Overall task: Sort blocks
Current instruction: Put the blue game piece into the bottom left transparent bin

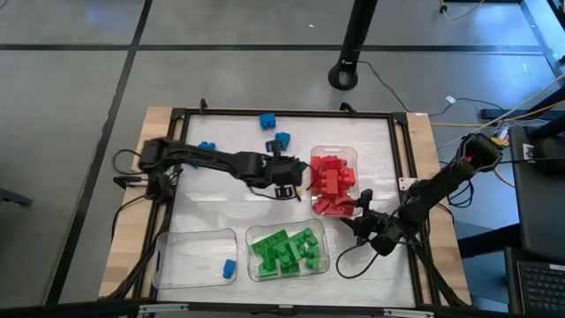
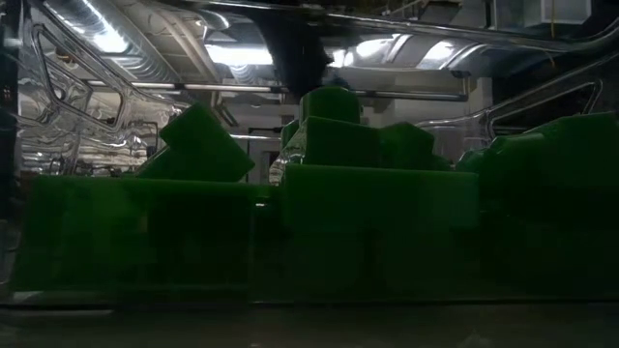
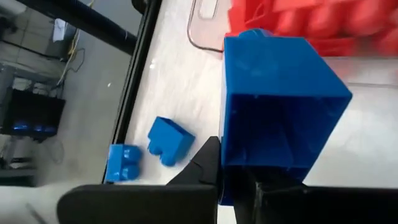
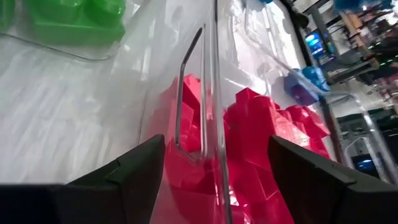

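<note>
A blue block (image 3: 280, 106) hangs above the table with my left gripper (image 1: 290, 181) shut on it, just left of the tray (image 1: 316, 155) of red blocks (image 1: 333, 181). In the high view the gripper hides the held block. Two blue blocks (image 3: 168, 140) (image 3: 124, 163) lie on the table near its far edge, and a third (image 1: 207, 146) lies at the far left. My right gripper (image 4: 214, 162) stands open at the red tray's near right corner, one finger on either side of the tray's clear wall (image 4: 208, 93), gaps showing on both sides. My left gripper holds the blue block by its near lower corner (image 3: 230, 171), at the rim of its hollow open side. The fingers (image 3: 205, 163) come slanting down from the table's left. The block is lifted clear, hollow side turned back toward the wrist. A fingertip shows beside the block.
A tray (image 1: 250, 231) of green blocks (image 1: 287, 250) stands at the near edge, filling the low view. Left of it a clear tray (image 1: 177, 238) holds one blue block (image 1: 229, 268). A black frame (image 1: 282, 113) rims the table. White table lies between the trays and the far edge.
</note>
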`<state>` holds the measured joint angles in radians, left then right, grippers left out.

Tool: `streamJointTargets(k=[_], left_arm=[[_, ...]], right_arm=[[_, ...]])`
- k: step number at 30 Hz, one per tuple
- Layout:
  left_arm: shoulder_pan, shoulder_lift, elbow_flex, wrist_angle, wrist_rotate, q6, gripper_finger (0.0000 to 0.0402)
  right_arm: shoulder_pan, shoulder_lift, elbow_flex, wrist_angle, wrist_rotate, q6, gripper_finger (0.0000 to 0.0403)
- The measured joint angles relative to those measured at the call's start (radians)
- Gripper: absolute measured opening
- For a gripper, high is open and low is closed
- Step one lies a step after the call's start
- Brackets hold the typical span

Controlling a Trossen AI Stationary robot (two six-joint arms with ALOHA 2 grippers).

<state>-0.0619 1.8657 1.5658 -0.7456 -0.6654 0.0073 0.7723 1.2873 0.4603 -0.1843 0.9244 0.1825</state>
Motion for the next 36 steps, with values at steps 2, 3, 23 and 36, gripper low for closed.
streamJointTargets(k=[2, 3, 23, 36], left_arm=[[-0.038, -0.051, 0.0, -0.051, 0.0, -0.062, 0.0008], [-0.059, -0.074, 0.0, -0.08, -0.001, -0.096, 0.0009], [-0.596, -0.231, -0.01, -0.512, 0.169, -0.883, 0.0005], [-0.886, -0.23, -0.069, -0.567, 0.26, -1.427, 0.0014]], right_arm=[[0.001, 0.0, 0.0, 0.001, 0.021, -0.005, 0.0282], [0.001, 0.0, 0.0, 0.0, 0.028, -0.005, 0.0282], [0.0, -0.016, 0.124, -0.004, -0.077, -0.104, 0.0282], [0.0, -0.013, 0.183, 0.004, -0.076, -0.187, 0.0282]])
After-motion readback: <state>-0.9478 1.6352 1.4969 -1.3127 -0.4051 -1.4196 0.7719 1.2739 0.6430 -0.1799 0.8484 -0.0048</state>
